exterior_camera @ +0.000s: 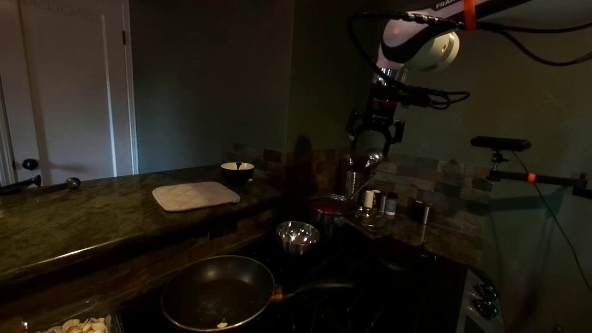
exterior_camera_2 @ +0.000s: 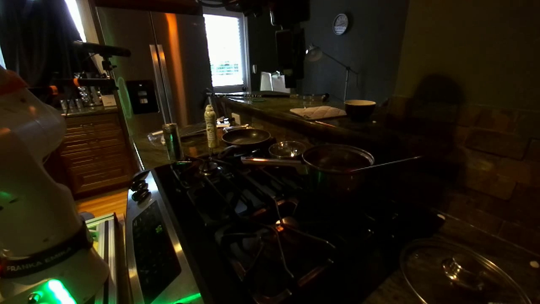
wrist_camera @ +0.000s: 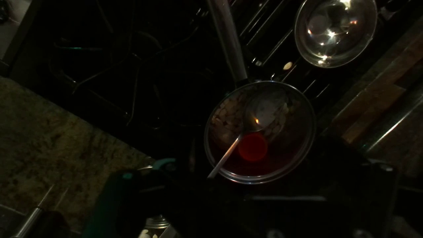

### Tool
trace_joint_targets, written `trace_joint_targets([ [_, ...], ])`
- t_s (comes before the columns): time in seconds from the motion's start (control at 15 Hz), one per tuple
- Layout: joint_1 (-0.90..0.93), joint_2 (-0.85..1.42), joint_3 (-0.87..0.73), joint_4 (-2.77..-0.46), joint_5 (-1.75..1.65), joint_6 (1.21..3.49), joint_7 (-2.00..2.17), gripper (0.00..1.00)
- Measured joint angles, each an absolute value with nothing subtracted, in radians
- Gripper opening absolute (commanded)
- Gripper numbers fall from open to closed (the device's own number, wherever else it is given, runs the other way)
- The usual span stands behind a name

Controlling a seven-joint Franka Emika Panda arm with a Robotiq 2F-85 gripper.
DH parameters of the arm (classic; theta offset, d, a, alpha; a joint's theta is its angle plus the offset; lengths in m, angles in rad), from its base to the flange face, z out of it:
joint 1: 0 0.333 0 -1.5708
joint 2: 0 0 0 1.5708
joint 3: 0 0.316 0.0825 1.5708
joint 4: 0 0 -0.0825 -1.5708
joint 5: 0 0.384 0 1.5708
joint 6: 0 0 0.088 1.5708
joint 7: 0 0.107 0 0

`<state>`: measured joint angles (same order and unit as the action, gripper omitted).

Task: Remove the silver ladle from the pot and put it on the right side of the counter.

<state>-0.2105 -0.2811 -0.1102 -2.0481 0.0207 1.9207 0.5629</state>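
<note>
The silver ladle (exterior_camera: 363, 186) rests in the pot (exterior_camera: 327, 216), its thin handle leaning out over the rim. In an exterior view the handle (exterior_camera_2: 388, 164) points away from the pot's own handle. In the wrist view the ladle (wrist_camera: 224, 158) has its bowl end inside the pot (wrist_camera: 310, 145), which shows red. My gripper (exterior_camera: 369, 149) is open and empty, pointing down, above the pot and apart from the ladle. The wrist view shows the gripper only as dark shapes along the bottom, which hide the handle's end. The counter (exterior_camera: 92, 226) is dark speckled stone; it also shows in the wrist view (wrist_camera: 72, 132).
A frying pan (exterior_camera: 217, 296) and a steel bowl (exterior_camera: 298, 237) are on the stove near the pot. A utensil holder (exterior_camera: 352, 185) and spice bottles (exterior_camera: 391, 204) stand behind it. A glass lid (exterior_camera_2: 460, 270) lies on the counter. A quilted pad (exterior_camera: 196, 196) and dark bowl (exterior_camera: 237, 175) sit on the ledge.
</note>
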Motion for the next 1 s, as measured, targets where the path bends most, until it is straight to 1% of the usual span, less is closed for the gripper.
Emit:
trace_joint_targets([
  [0.47,-0.211,-0.281,-0.109,-2.048,0.017,1.922,0.579,1.0],
  [1.0,-0.216,-0.21,-0.051,-2.002,-0.111,1.924,1.069,1.0],
])
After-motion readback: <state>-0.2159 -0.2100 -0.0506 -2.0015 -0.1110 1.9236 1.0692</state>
